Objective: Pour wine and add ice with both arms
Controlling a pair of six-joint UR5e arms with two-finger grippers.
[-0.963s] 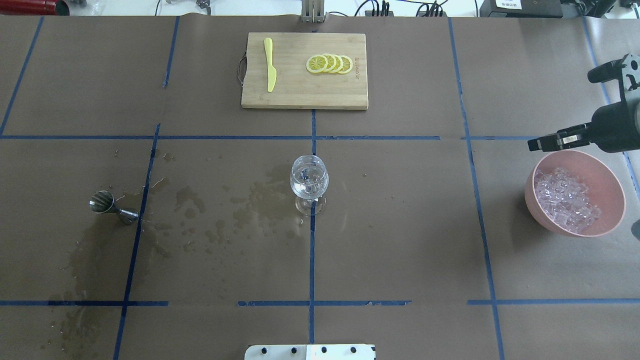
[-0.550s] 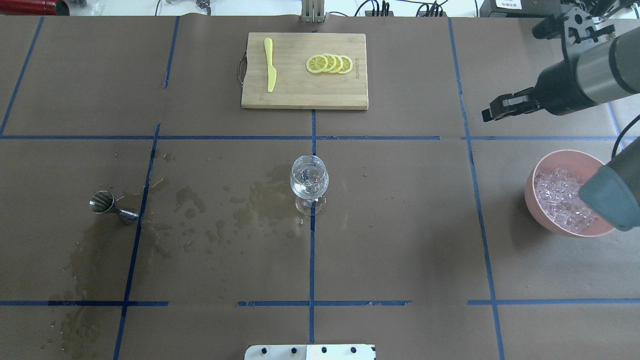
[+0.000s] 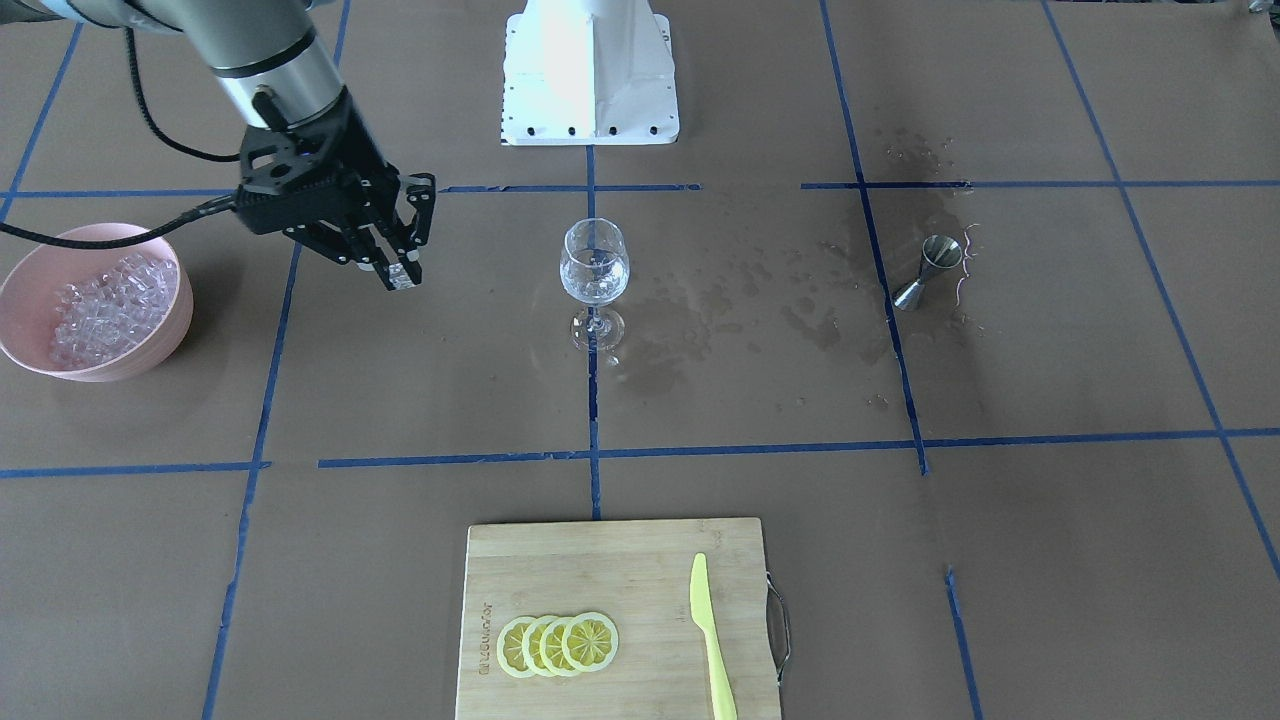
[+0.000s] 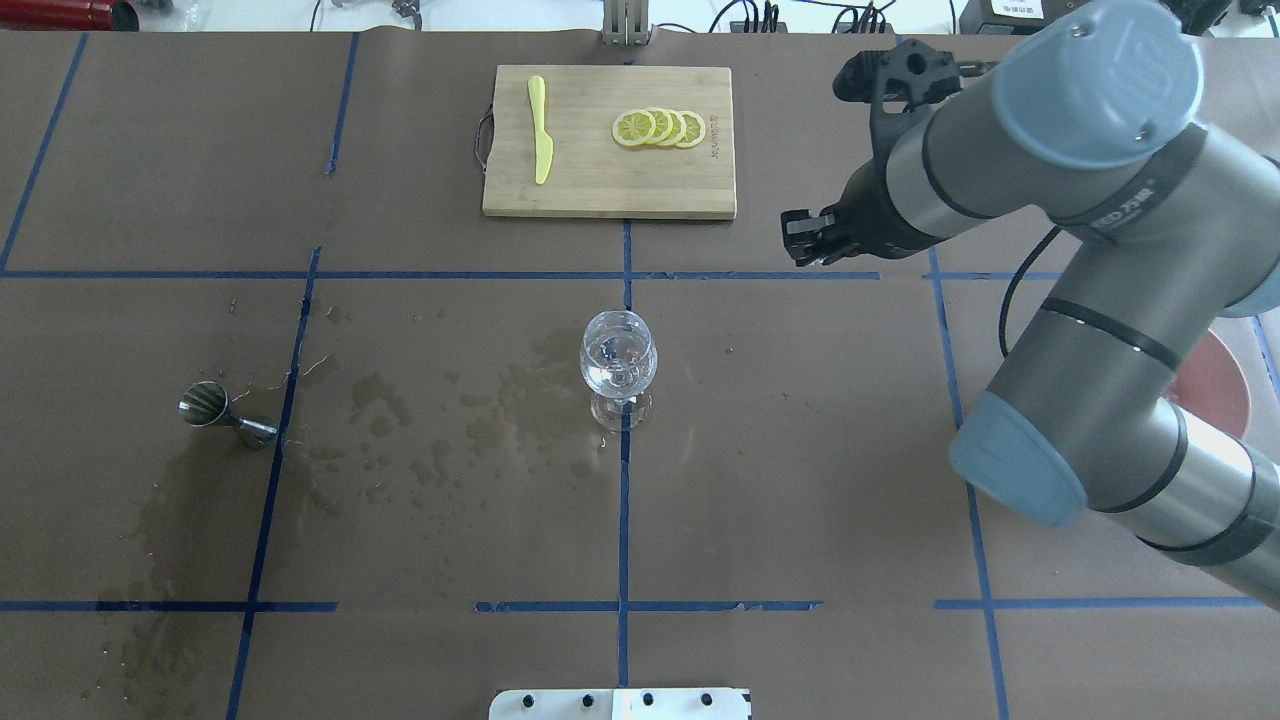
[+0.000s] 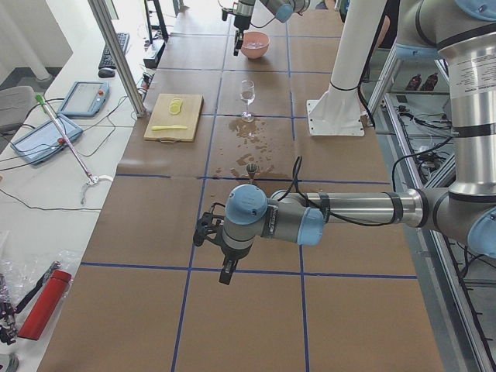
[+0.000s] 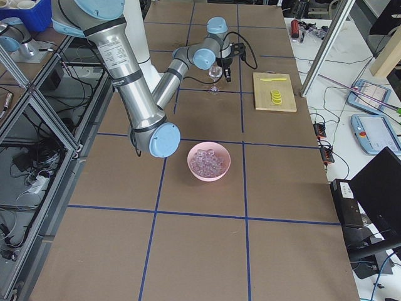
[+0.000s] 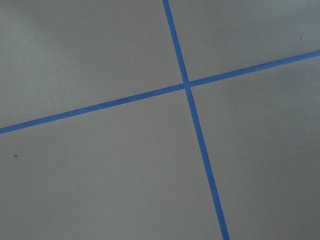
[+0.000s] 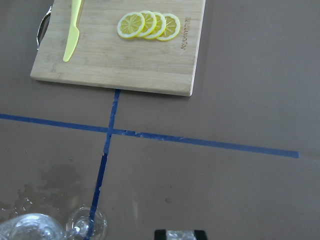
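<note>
A clear stemmed glass [image 4: 619, 365] stands at the table's middle, also in the front view [image 3: 594, 265] and at the lower left of the right wrist view [image 8: 32, 230]. The ice [image 3: 105, 300] is heaped in a pink bowl [image 3: 30, 345] on the robot's right. My right gripper [image 3: 397, 270] hangs above the table between bowl and glass, fingers close together on a small clear ice cube [image 8: 180, 235]; in the overhead view it [image 4: 803, 247] is right of and beyond the glass. My left gripper [image 5: 225, 271] shows only in the exterior left view, high over bare table; I cannot tell its state.
A wooden cutting board [image 4: 608, 190] with lemon slices [image 4: 660, 128] and a yellow knife [image 4: 540, 130] lies at the far side. A steel jigger [image 4: 225, 412] stands upright on the left among wet stains [image 4: 440, 430]. The white base block [image 3: 590, 70] stands at the near edge.
My right arm has swung from over the pink bowl leftward and further across the table towards the glass. It now covers most of the bowl in the overhead view.
</note>
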